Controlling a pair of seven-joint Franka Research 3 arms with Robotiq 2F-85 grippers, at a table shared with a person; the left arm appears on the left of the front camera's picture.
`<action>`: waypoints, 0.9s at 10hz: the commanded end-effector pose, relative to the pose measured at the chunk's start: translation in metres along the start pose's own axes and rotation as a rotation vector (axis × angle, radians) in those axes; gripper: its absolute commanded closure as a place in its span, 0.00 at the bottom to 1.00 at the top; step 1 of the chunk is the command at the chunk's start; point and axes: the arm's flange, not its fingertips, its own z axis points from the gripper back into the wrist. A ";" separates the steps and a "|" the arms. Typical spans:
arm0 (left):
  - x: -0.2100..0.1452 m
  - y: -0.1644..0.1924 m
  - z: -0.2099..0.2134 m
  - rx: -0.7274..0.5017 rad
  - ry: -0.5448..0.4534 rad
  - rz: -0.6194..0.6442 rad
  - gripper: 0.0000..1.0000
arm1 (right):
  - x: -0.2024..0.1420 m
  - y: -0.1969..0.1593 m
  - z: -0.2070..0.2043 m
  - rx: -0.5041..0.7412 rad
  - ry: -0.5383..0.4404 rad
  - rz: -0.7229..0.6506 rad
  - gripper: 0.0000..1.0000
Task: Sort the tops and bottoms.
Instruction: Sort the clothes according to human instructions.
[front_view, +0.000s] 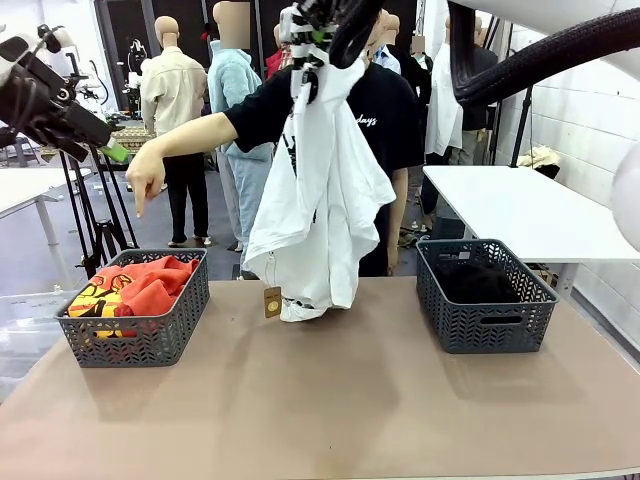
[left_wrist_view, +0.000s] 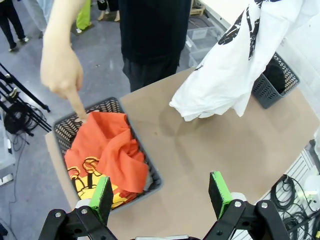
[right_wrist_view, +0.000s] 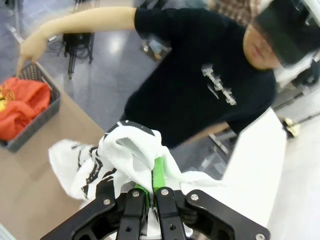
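A white T-shirt (front_view: 318, 210) with black print hangs high over the middle of the table, its hem just touching the tabletop, with my right gripper (front_view: 312, 35) shut on its top. The same white T-shirt (right_wrist_view: 125, 155) bunches around the closed green pads (right_wrist_view: 158, 175) of the right gripper (right_wrist_view: 151, 192). An orange-red T-shirt (front_view: 135, 285) with a yellow and black print fills the left basket (front_view: 140, 335). Black cloth (front_view: 478, 283) lies in the right basket (front_view: 490, 320). My left gripper (left_wrist_view: 162, 196) is open, hovering above the orange-red T-shirt (left_wrist_view: 105, 155). It appears as the left gripper (front_view: 110, 150) at upper left.
A person in a black T-shirt stands at the far side, one hand (front_view: 145, 180) pointing a finger down at the left basket. A paper tag (front_view: 272, 301) dangles from the white shirt. A white table (front_view: 520, 205) stands behind the right basket.
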 end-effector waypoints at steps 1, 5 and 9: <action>-0.008 0.006 0.008 0.009 -0.013 0.009 0.00 | 0.062 0.021 0.002 0.130 -0.252 0.011 1.00; -0.021 0.027 0.016 0.055 -0.061 0.075 0.00 | 0.141 0.053 0.011 0.190 -0.554 0.029 1.00; -0.015 0.028 0.017 0.033 -0.044 0.061 0.00 | 0.063 0.066 0.022 0.112 -0.434 0.036 1.00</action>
